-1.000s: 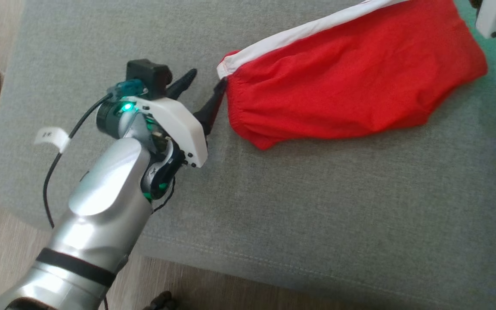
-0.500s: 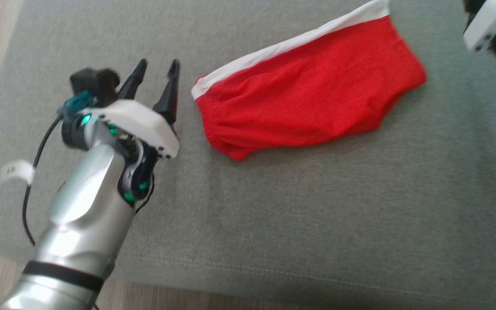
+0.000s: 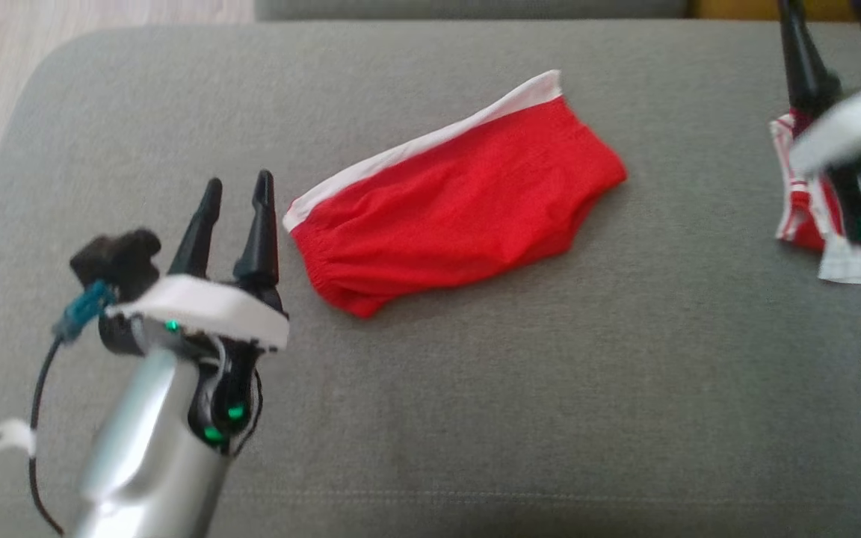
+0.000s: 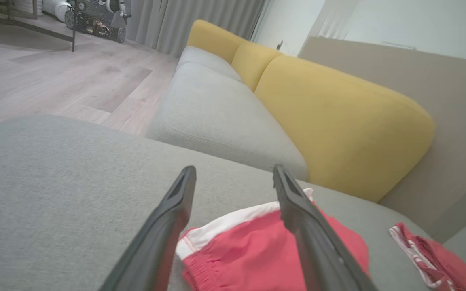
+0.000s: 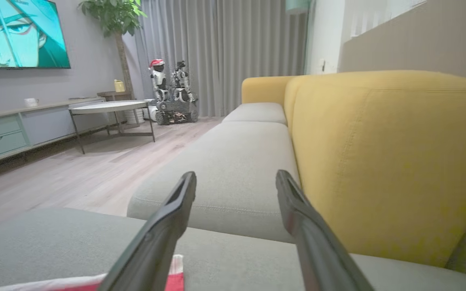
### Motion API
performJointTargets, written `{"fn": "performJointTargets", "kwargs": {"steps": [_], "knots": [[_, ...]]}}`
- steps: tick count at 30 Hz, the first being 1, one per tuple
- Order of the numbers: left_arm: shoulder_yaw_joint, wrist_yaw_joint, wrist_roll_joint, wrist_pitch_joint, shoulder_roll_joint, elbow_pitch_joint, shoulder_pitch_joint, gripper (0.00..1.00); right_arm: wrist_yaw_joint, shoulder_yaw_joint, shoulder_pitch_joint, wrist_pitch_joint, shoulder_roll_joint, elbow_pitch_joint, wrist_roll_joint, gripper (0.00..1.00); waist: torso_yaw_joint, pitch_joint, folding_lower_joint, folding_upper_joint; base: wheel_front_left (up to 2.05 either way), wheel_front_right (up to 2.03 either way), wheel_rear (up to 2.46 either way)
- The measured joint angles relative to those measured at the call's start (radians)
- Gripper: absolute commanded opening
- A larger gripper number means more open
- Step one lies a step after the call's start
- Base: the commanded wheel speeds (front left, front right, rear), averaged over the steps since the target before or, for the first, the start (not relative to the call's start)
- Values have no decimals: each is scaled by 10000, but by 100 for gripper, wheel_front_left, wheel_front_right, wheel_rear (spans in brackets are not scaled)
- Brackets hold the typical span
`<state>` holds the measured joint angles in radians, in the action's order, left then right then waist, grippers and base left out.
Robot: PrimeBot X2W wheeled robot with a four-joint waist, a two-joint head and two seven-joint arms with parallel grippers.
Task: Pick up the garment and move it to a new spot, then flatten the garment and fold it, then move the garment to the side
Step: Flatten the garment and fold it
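The garment [image 3: 453,209] is red with a white band along its far edge. It lies folded on the grey sofa seat [image 3: 475,418]. My left gripper [image 3: 238,181] hovers just left of its left end, open and empty, fingers apart from the cloth. In the left wrist view the garment [image 4: 257,250] lies below and beyond the open left gripper [image 4: 233,169]. My right gripper [image 3: 834,22] stands open at the far right, well away from the garment. The right gripper [image 5: 236,174] has nothing between its fingers.
A second red and white striped cloth [image 3: 797,217] lies crumpled under my right arm, also the striped cloth [image 4: 431,258]. Yellow back cushions [image 4: 338,121] rise behind the seat. Wooden floor [image 3: 102,11] lies past the seat's left edge. A red and white cloth edge [image 5: 172,277] shows low down.
The head camera has tilted, so the whole picture shifted. My left gripper, which touched the garment's left end, has drawn back and turned. The right gripper has come into view.
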<state>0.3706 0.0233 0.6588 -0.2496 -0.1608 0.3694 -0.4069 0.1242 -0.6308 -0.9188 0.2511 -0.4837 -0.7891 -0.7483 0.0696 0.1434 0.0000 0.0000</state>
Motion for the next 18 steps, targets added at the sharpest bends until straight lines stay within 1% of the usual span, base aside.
{"fn": "performJointTargets", "kwargs": {"steps": [4, 7, 9, 12, 15, 18], "knots": [[-708, -291, -635, 0, 412, -698, 897, 100, 0, 2163, 2297, -2, 123, 1427, 1747, 100, -231, -294, 0, 0, 0, 0, 0], [-1139, -518, -1244, -2, 604, -991, 1584, 100, 0, 3415, 3882, -2, 685, 2520, 3103, 100, -364, -467, 0, 0, 0, 0, 0], [-1356, -692, -1659, -2, 736, -1120, 1999, 100, 0, 4077, 4722, -2, 1168, 3233, 3973, 100, -432, -573, 0, 0, 0, 0, 0], [-1630, -844, -2255, -2, 907, -1290, 2525, 100, 0, 4897, 5677, -2, 1802, 4075, 4870, 100, -503, -696, 0, 0, 0, 0, 0], [-1877, -953, -2811, -2, 1032, -1542, 2928, 100, 0, 5632, 6407, -2, 2451, 4521, 5396, 100, -546, -815, 0, 0, 0, 0, 0], [-1935, -1116, -3313, -2, 1066, -1733, 3303, 100, 0, 6115, 7025, -2, 2913, 4909, 5910, 100, -549, -853, 0, 0, 0, 0, 0]]}}
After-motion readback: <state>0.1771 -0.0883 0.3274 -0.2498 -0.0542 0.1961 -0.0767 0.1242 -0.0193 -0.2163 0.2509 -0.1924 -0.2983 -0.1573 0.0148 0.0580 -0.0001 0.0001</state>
